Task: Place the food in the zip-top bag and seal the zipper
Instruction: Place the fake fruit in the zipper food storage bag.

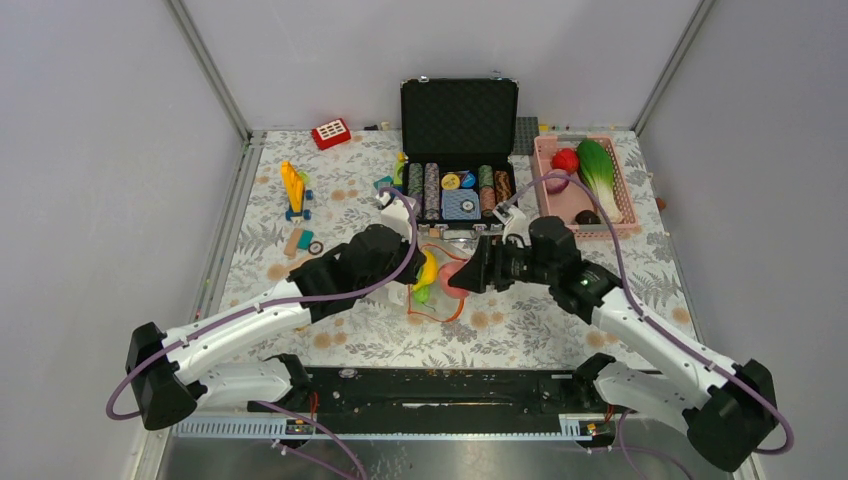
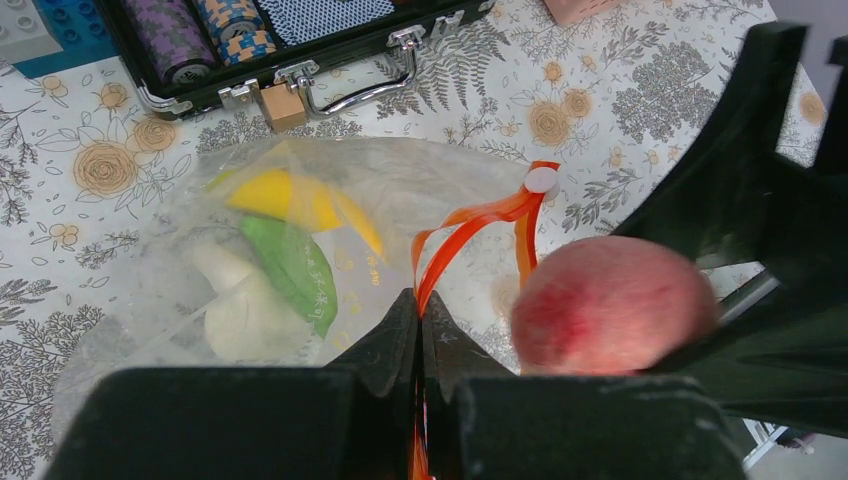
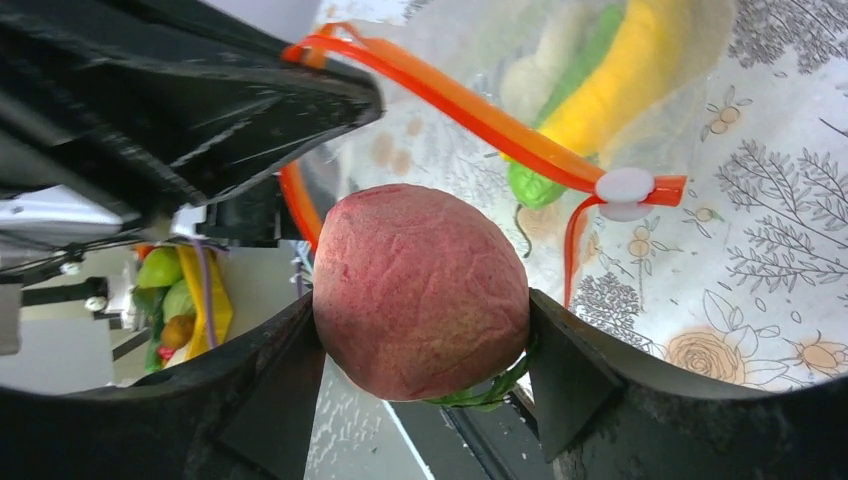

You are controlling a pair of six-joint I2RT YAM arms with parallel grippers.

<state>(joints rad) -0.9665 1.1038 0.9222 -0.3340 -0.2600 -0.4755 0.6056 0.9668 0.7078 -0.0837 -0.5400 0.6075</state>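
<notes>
The left gripper is closed tight, pinching the orange zipper at one side of the bag, which lies on the counter just ahead of its fingers. A banana and a green piece are already inside.

The right gripper stands wide, clamped on a pink-red fruit that fills the gap between its jaws.

From this gripper the bag's mouth lies straight ahead and very near, with the zipper running crosswise to its reach, just beyond the fruit. The right arm is the nearer one for the drop. How wide the mouth gapes is hard to judge, since the clear plastic hides its lower lip. The fruit probably has to go forward past the strip before the jaws let go.
</notes>
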